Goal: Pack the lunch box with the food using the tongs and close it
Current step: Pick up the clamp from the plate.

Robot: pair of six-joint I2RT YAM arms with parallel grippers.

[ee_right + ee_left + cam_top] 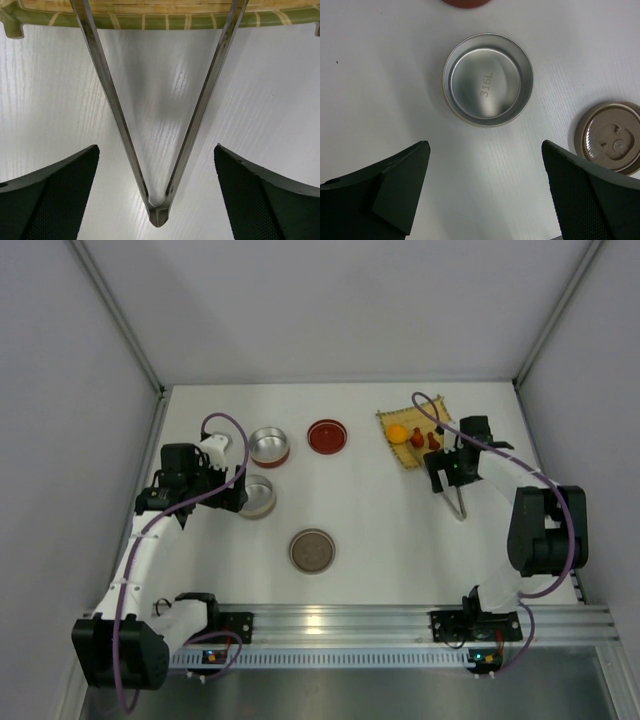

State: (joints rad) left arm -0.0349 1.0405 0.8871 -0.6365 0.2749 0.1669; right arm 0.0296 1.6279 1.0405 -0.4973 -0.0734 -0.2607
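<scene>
Right gripper (pixel 156 147) is wide open, fingers (pixel 55 200) either side of the tongs (pixel 112 100) and touching neither arm. The tongs lie flat on the table (pixel 380 530), right half, just nearside of the bamboo mat (pixel 405 455). The V joint points to the near edge and sits roughly midway between the fingers. Both arms run toward the far edge and reach over the mat's near rim. Food is all on the mat, toward the far right corner: orange ball (pixel 397 433), with two red-brown lumps (pixel 418 437) (pixel 433 440) just to its right. Left gripper (pixel 485 144) is also wide open with nothing in it, over the left half of the table. The steel tin (pixel 488 80) stands upright and empty ahead of its fingertips, not between them. A second tin (pixel 268 446) is just beyond it toward the far edge. Red lid (pixel 327 436) is to the right of that, and the brown lid (pixel 312 551) sits mid-table nearer the near edge.
</scene>
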